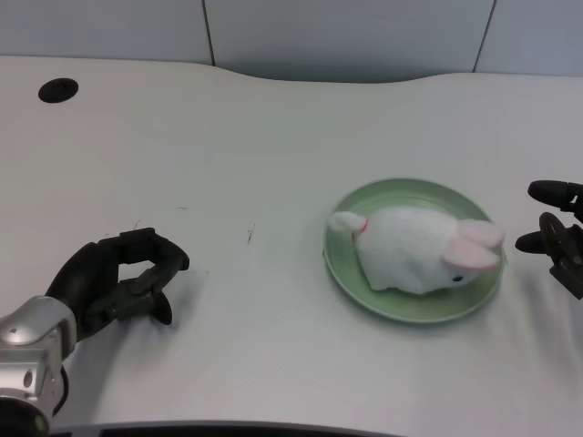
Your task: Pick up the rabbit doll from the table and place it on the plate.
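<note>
Rabbit doll [419, 260] lying on its side on the plate [351, 282], and what a soft, fluffy white bundle it is: rounded body, pale pink ears toward the plate's right rim, a small dark eye, a little puff of tail poking over the left rim. That plate is round, smooth, pale green, with a shallow raised lip, sitting flat on the desk [255, 137], a matte white surface with a faint woven grain and a few tiny dark scuffs. Well to the left of the plate, the left hand [118, 282] rests low on the desk, matte black fingers curled inward into a loose loop with nothing inside them. Far beyond it, a round black hole [58, 90] marks the desk's corner.
</note>
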### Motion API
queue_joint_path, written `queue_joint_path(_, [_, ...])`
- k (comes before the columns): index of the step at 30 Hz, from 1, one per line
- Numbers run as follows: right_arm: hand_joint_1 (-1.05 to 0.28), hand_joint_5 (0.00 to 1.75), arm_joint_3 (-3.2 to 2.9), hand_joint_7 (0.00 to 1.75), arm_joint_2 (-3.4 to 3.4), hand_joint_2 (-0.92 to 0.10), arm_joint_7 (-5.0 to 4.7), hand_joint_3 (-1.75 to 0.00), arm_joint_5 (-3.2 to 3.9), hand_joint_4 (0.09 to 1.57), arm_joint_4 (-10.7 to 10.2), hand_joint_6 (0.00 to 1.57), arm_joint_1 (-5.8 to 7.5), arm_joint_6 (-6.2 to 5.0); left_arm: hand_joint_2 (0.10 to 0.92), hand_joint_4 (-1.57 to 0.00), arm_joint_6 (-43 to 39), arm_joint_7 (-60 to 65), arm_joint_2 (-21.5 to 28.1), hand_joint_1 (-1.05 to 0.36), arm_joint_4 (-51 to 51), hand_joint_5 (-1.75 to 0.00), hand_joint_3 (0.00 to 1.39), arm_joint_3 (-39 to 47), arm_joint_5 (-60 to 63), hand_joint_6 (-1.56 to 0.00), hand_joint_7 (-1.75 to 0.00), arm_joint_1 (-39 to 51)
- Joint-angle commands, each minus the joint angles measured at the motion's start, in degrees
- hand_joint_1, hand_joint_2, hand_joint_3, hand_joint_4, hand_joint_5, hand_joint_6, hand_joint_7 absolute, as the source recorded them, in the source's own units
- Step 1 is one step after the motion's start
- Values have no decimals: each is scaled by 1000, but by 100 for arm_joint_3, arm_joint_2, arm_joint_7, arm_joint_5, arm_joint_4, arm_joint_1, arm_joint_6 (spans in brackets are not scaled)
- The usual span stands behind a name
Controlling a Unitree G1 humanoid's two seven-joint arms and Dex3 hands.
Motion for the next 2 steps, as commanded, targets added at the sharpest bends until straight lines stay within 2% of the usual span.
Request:
queue_joint_path(1, [-289,1336,-46,848,-120,-921,6,-512,25,290,-40,359,25,64,921,-624,-61,34,46,-487,51,-1730,475,-28,66,-557,-1431,125])
queue_joint_path(2, [-292,1335,-50,847,-114,-921,0,-510,26,292,-33,359,22,61,921,-626,-102,15,56,-490,56,-1730,478,-34,72,-558,-1431,126])
